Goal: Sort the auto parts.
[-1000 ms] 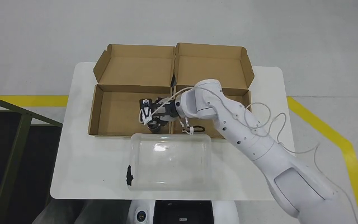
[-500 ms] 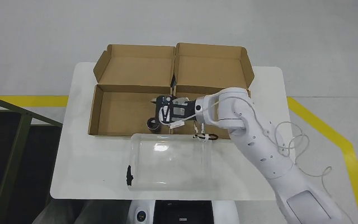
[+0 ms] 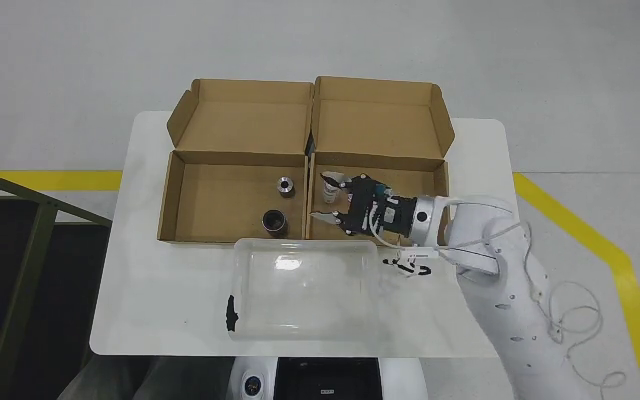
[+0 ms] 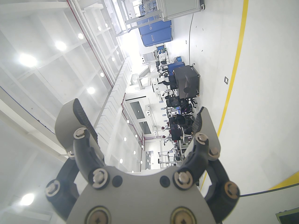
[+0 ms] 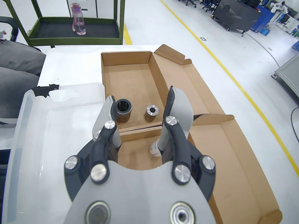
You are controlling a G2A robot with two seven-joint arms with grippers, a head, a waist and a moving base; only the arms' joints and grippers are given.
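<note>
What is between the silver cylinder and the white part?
The two boxes' adjoining cardboard walls separate the silver cylinder from the white part, as the right wrist view shows.

Dark cylinder (image 3: 272,220), silver cylinder (image 3: 285,185): upright, boxed

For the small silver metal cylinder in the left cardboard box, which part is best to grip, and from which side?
Probably its round side wall, from straight above. The small silver metal cylinder stands upright, hole up, apart from the dark hollow cylinder and the walls of the cardboard box, leaving room around.
</note>
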